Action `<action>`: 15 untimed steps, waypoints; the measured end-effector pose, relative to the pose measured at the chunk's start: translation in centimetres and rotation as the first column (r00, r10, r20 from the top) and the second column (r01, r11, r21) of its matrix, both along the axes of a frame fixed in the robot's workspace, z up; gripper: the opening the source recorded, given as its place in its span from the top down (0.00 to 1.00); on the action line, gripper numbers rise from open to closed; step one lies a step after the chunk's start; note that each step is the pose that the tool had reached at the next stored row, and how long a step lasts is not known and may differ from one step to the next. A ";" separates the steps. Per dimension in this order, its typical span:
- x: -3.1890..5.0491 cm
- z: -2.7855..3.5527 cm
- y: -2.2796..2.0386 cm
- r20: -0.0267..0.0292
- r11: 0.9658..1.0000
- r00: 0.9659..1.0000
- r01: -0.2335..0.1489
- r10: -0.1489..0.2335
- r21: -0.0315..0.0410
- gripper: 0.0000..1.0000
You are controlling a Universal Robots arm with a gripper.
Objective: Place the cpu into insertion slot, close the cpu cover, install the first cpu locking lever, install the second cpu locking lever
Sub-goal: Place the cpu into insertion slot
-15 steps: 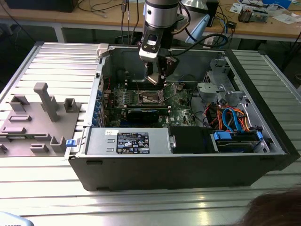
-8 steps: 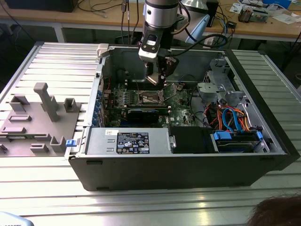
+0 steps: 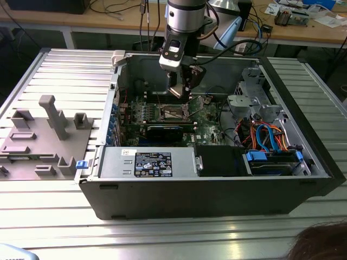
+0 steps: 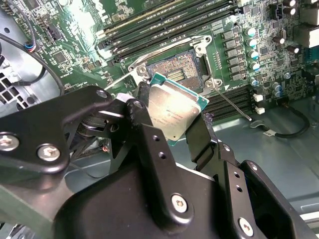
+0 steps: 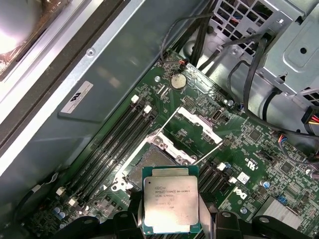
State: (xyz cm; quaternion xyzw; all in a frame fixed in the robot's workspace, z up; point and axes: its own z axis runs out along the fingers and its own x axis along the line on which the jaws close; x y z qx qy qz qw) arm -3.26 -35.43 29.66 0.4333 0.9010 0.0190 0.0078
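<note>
In the exterior view, a black computer case [image 3: 217, 195] lies open on a grey metal table [image 3: 54, 65] with long ribs. The round silver robot arm [image 3: 187, 16] comes down into the case. Its black claw [image 3: 180, 86] hangs above the green circuit board [image 3: 206, 127], over the insertion slot [image 3: 172, 112], a small dark square with a shiny rim. Soft blue and orange cables [image 3: 265, 135] curl on the exterior view's right. Blocky grey plastic shapes [image 3: 51, 116] stand on the table on the exterior view's left.

In the second wrist view, the claw [image 4: 174, 113] is closed on the cpu [image 4: 175, 110]. One flat black finger [image 4: 141, 110] presses each of two opposite sides. The cpu is a thin, flat square with a dull silver top and a green edge. It is tilted and held in the air, not touching the board. Behind it the insertion slot [image 4: 174, 70] lies open, dark and full of tiny dots. A thin metal lever [image 4: 232, 105] sticks out beside it. Long, narrow black memory slots [image 4: 164, 25] run near the slot.

In the first wrist view, the cpu [image 5: 170, 201] sits between the fingers of the claw [image 5: 170, 215], silver top up. The insertion slot [image 5: 149, 168] is just past it, uncovered. The cpu cover [image 5: 199, 123], a thin silver frame, is swung open on the far side of the slot. A round, shiny coin battery [image 5: 178, 81] sits farther off on the board.
</note>
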 end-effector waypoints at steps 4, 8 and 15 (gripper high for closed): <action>0.00 -0.02 0.00 0.000 1.000 1.000 0.007 -0.007 0.000 0.46; 0.00 -0.03 0.00 0.000 1.000 1.000 0.015 -0.015 0.000 0.46; 0.00 -0.06 0.00 0.000 1.000 1.000 0.028 -0.028 0.000 0.46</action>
